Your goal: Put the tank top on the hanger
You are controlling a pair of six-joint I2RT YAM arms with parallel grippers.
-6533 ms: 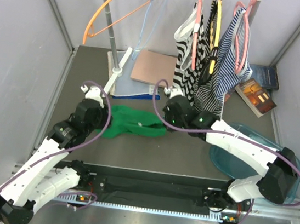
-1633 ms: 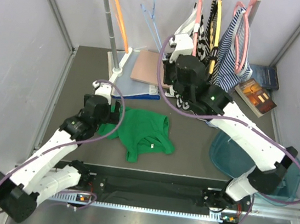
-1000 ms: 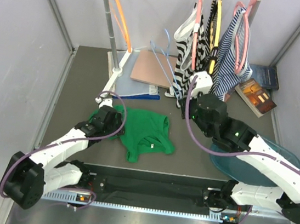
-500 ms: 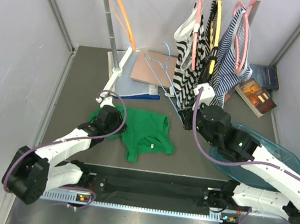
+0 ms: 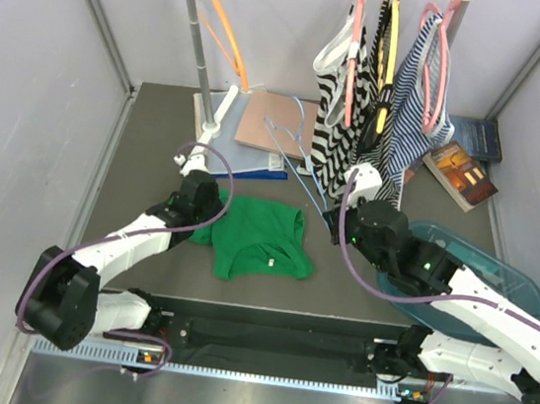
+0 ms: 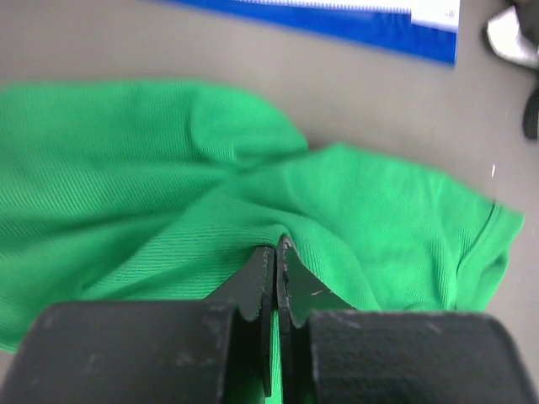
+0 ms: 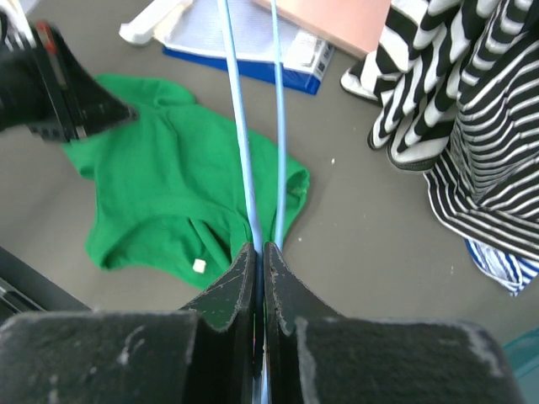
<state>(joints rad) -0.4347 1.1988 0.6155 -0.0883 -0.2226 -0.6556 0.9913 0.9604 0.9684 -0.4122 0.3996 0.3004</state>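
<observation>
The bright-green tank top (image 5: 257, 242) lies crumpled on the dark table, its small white label (image 7: 200, 266) facing up. My left gripper (image 5: 208, 219) is at the top's left edge and is shut on a raised fold of the green fabric (image 6: 276, 249). The thin light-blue hanger (image 5: 300, 161) slants up and back from my right gripper (image 5: 332, 216), just right of the top. That gripper is shut on the hanger's wire (image 7: 259, 249), and two blue wires (image 7: 240, 126) run forward over the tank top (image 7: 168, 185). The left gripper's black fingers (image 7: 101, 108) show at its far edge.
An orange hanger (image 5: 218, 31) hangs on the pole at the back left. Striped tops (image 5: 362, 105) on pink hangers hang at the back right, close to the right arm. A pink pad (image 5: 270, 122) on a blue folder (image 5: 245, 167), books (image 5: 463, 173) and a teal basin (image 5: 484, 280) lie around.
The left gripper has shut on the tank top's left edge and bunched the fabric. The right arm has carried the hanger up and a little away from the top.
</observation>
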